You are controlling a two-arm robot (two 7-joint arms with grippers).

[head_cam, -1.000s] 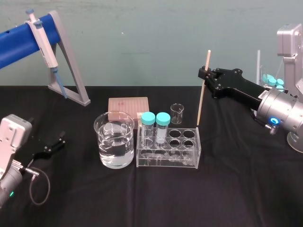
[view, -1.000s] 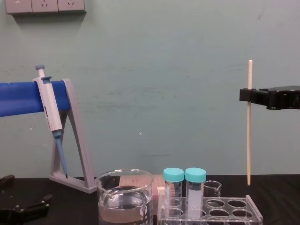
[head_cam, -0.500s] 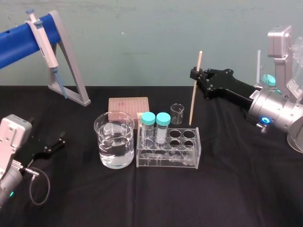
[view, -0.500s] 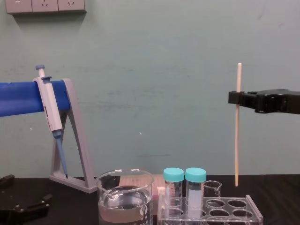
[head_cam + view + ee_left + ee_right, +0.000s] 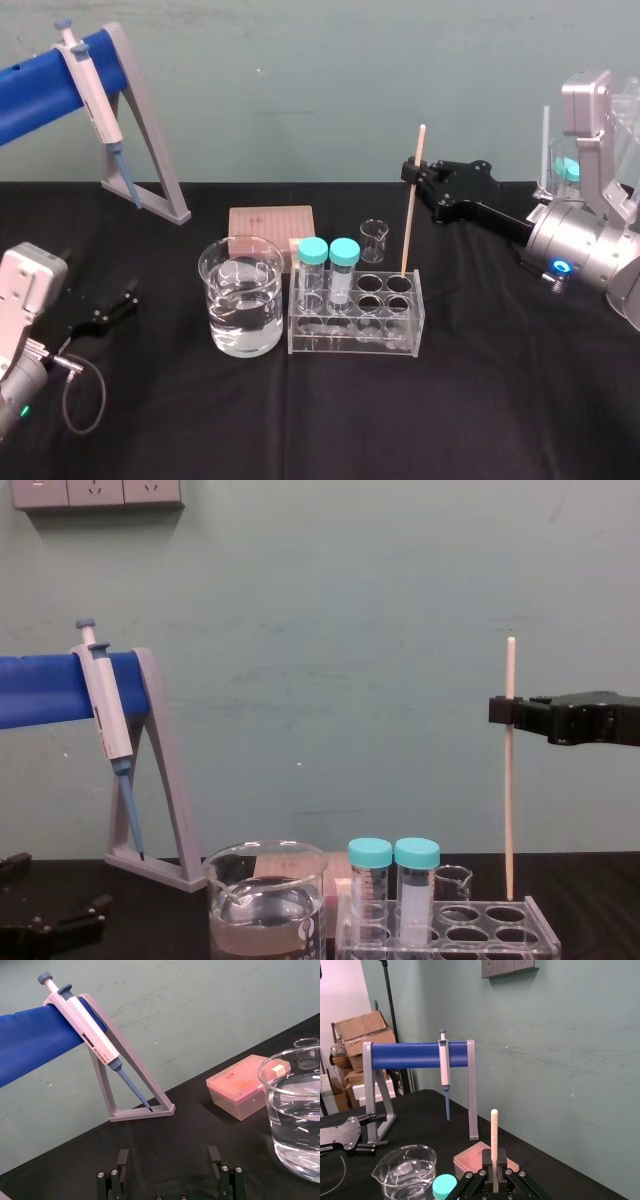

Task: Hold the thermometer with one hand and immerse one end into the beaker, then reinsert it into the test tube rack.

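Observation:
The thermometer (image 5: 410,225) is a thin cream rod held nearly upright, with my right gripper (image 5: 413,172) shut on its upper part. In the chest view the thermometer (image 5: 509,810) hangs from the right gripper (image 5: 505,711), its lower tip at the mouth of a rear right hole of the clear test tube rack (image 5: 545,935). The right wrist view shows the rod (image 5: 494,1130) rising between the fingers. The beaker (image 5: 240,295), holding water, stands left of the test tube rack (image 5: 355,345). My left gripper (image 5: 169,1160) rests open at the table's left, away from everything.
Two teal-capped tubes (image 5: 328,262) stand in the rack's left holes. Behind the rack are a tiny glass beaker (image 5: 373,240) and a pink tip box (image 5: 270,222). A grey stand with a blue bar (image 5: 150,160) carries a pipette (image 5: 95,90) at the far left.
My right gripper has carried the thermometer leftward and downward. Its lower tip has come from the air right of the rack down to a rear right hole. The left arm has stayed still.

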